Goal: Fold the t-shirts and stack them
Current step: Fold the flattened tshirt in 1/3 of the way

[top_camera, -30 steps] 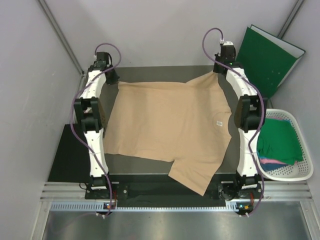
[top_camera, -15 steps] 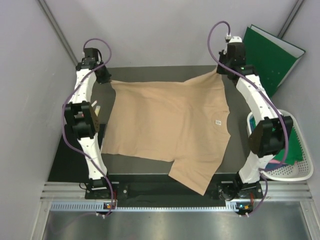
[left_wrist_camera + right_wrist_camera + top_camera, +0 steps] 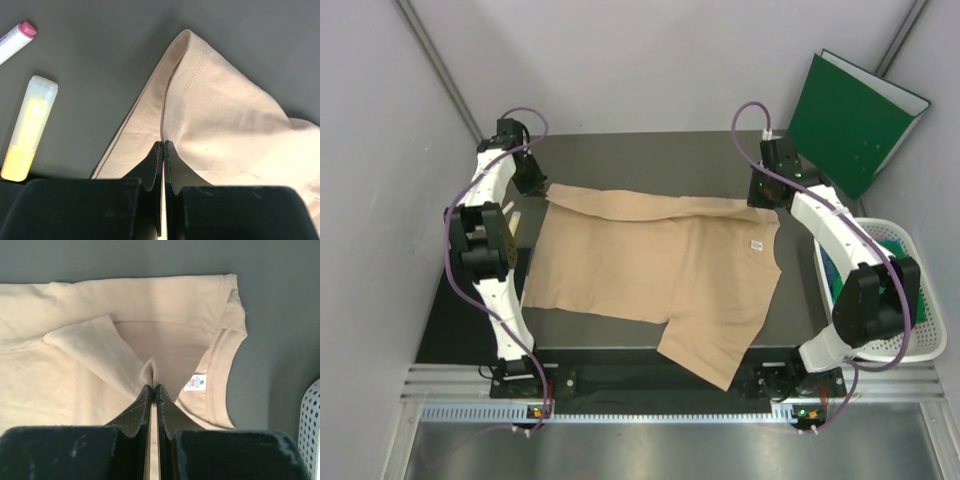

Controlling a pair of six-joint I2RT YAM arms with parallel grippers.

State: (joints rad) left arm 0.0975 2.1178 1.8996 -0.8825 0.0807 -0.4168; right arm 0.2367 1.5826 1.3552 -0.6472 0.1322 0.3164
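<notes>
The pale peach-beige t-shirt [image 3: 650,265] lies spread on the dark table, its far edge doubled over toward me in a narrow band. My left gripper [image 3: 532,185] is shut on the shirt's far left hem corner [image 3: 200,95]; its jaws [image 3: 163,144] pinch the stitched edge. My right gripper [image 3: 763,195] is shut on a pinch of cloth [image 3: 151,367] beside the collar and white label [image 3: 195,382]. One sleeve hangs over the near table edge [image 3: 705,355]. A dark green shirt [image 3: 833,282] lies in the basket, mostly hidden by my right arm.
A white mesh basket [image 3: 930,345] stands at the right edge and shows in the right wrist view [image 3: 311,425]. A stiff green folder [image 3: 850,115] leans at the back right. A pink-capped marker [image 3: 15,37] and a yellow tube [image 3: 27,127] lie left of the shirt.
Both grippers have come toward me from the table's far edge, each holding the shirt. The far edge and right sleeve now lie folded over the shirt's body.
</notes>
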